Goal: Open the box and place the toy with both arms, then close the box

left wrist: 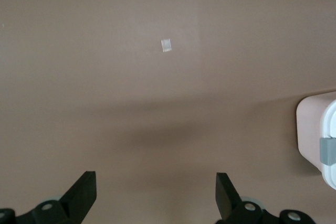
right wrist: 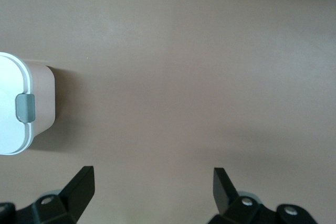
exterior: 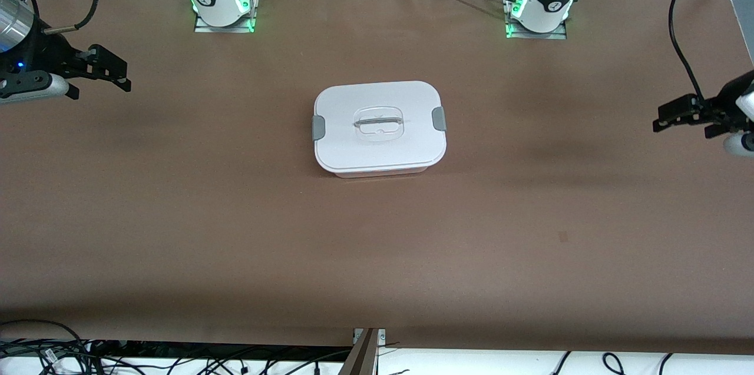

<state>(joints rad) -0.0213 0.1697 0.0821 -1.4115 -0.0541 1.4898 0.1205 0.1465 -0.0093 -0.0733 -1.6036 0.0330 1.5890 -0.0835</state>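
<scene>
Now, in the front view, the box (exterior: 379, 128) sits closed in the middle of the table (exterior: 177, 234), with its white lid (exterior: 377, 145) on and both grey clips (exterior: 438, 119) at the short ends. The toy is not seen in any view. The right gripper (exterior: 112, 72) hangs over the right arm's end of the table, the left gripper (exterior: 677, 118) over the left arm's end, both well apart from the box and holding nothing.

In the left wrist view, the left gripper (left wrist: 156, 192) has its fingers (left wrist: 84, 188) spread wide over bare table, with one corner of the box (left wrist: 311, 132) at the edge and a small pale mark (left wrist: 166, 45) on the cloth.

In the right wrist view, the right gripper (right wrist: 153, 188) is also wide, and one clip (right wrist: 25, 108) shows on the box end.

I think the main risk is the clips: if one arm pulls alone, the light box may slide or tip. Also, with no toy in sight, the placing step may fail
</scene>
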